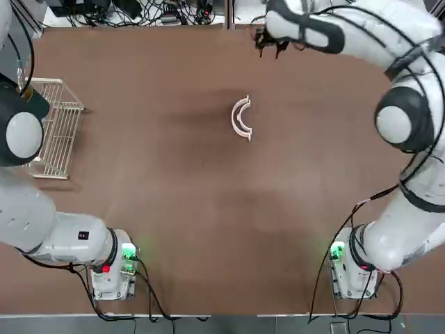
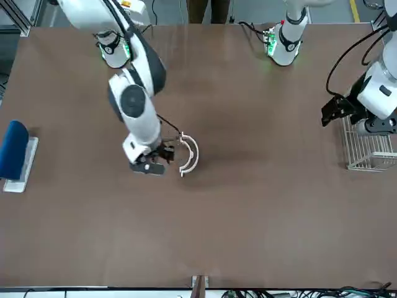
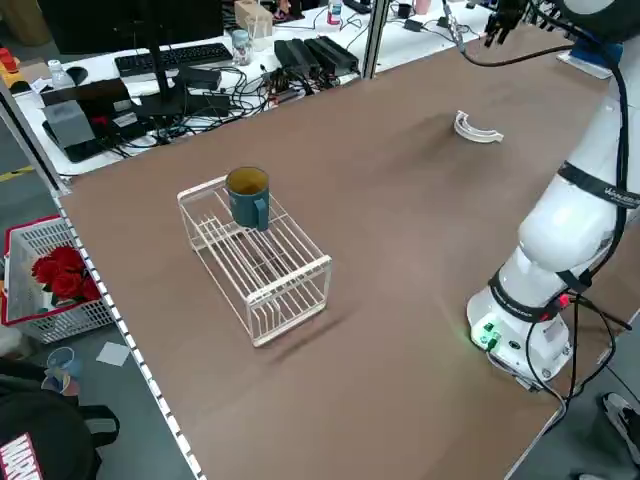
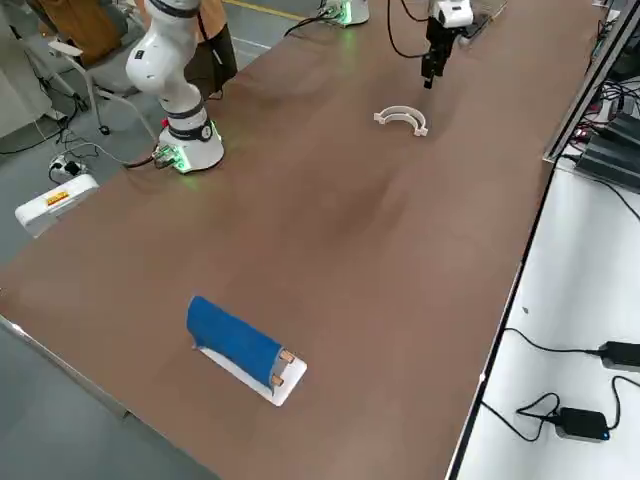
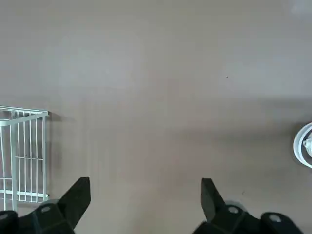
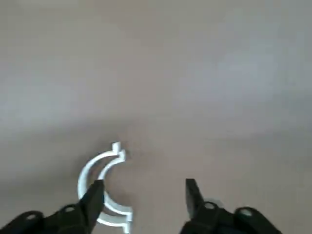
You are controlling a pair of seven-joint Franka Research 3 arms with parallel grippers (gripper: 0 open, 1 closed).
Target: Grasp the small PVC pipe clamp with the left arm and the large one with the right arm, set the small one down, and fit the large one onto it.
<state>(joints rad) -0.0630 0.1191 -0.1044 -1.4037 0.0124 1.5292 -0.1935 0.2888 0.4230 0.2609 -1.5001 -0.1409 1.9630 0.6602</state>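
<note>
The two white C-shaped clamps lie nested on the table's far middle. The large one (image 1: pixel 235 117) wraps around the small PVC pipe clamp (image 1: pixel 243 122), and together they appear as one white arc pair (image 2: pixel 190 153) in the front view. My right gripper (image 2: pixel 152 164) hangs open above the table just beyond them. In the right wrist view the clamps (image 6: pixel 100 171) lie by one of its fingers (image 6: pixel 94 197), with nothing between the two fingers. My left gripper (image 2: pixel 338 110) is open and empty, far off at the wire rack.
A white wire rack (image 1: pixel 57 129) stands at the table's left edge with a teal mug (image 3: pixel 247 194) on it. A blue roll on a white base (image 2: pixel 15 151) lies at the far right side. Cables and devices (image 3: pixel 200 75) crowd the bench beyond the far edge.
</note>
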